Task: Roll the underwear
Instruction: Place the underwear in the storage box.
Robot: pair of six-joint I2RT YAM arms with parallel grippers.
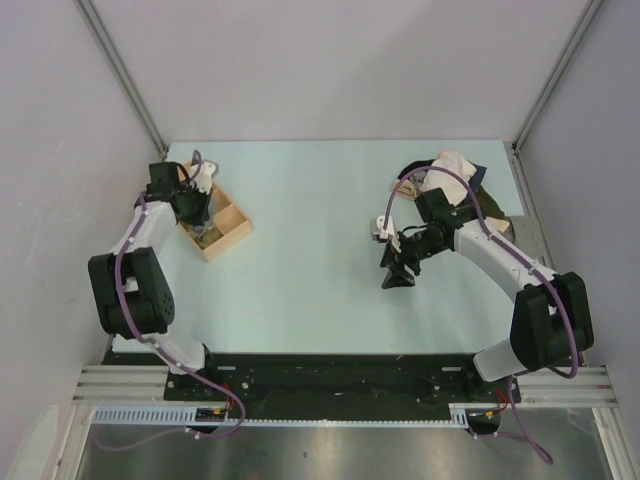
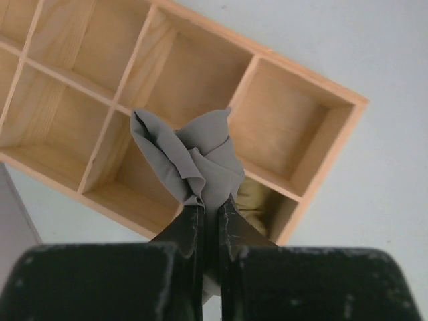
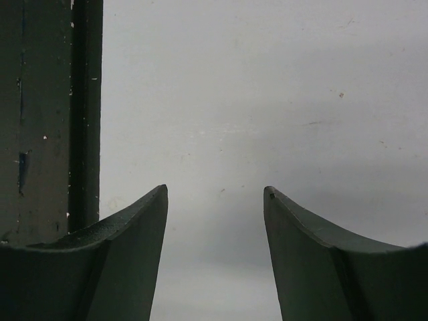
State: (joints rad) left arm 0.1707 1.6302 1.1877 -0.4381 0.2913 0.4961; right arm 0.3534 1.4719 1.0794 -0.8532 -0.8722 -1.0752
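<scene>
I see my left gripper (image 2: 209,200) closed almost fully, its two fingers pinching a bunch of the underwear (image 2: 194,157). The grey cloth is crumpled and stands out of the fingertips in several folds. It is over the box (image 2: 321,90), a wooden one with many cells, and it covers the place where two dividers cross. I cannot tell if the cloth touches the wood or hangs just above it. In one cell close to the fingers lies an olive cloth (image 2: 253,200); the other cells that I see have nothing in them.

In the top view the box sits on the left side of the table (image 1: 300,190), turned at an angle, and the left arm bends over it.

My right gripper (image 3: 215,194) has its jaws well apart and nothing is between them; under them I see only the pale table surface. From above, this gripper is right of the table's middle, well apart from the box. Behind it, in the far right corner, lies a pile of clothes (image 1: 455,170), pale and dark ones together
</scene>
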